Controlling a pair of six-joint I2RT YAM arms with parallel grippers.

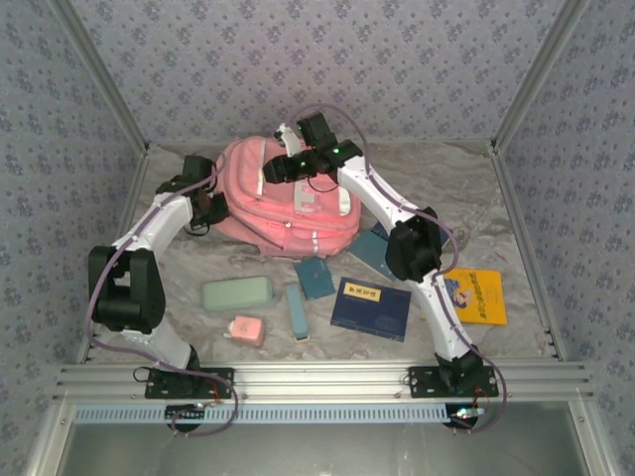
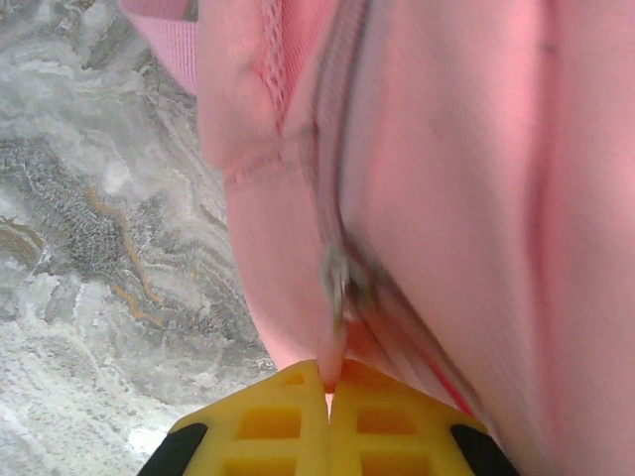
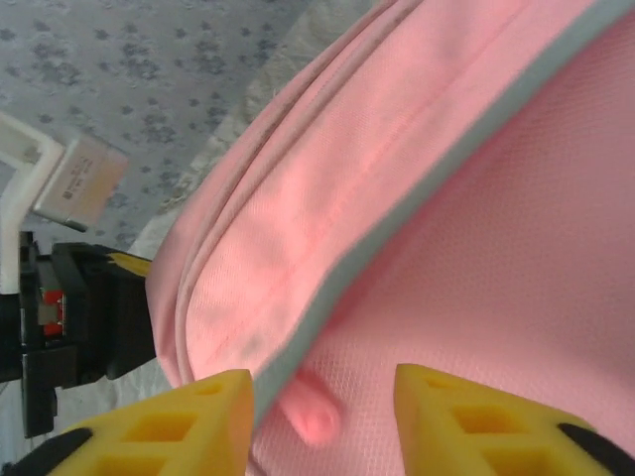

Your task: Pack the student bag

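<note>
Top external shows pink, white-trimmed student bag point(image 1: 253, 208).

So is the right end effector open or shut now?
Open. In the right wrist view, the right end effector has its yellow fingers apart over the student bag, with a small pink tab in the gap.
</note>
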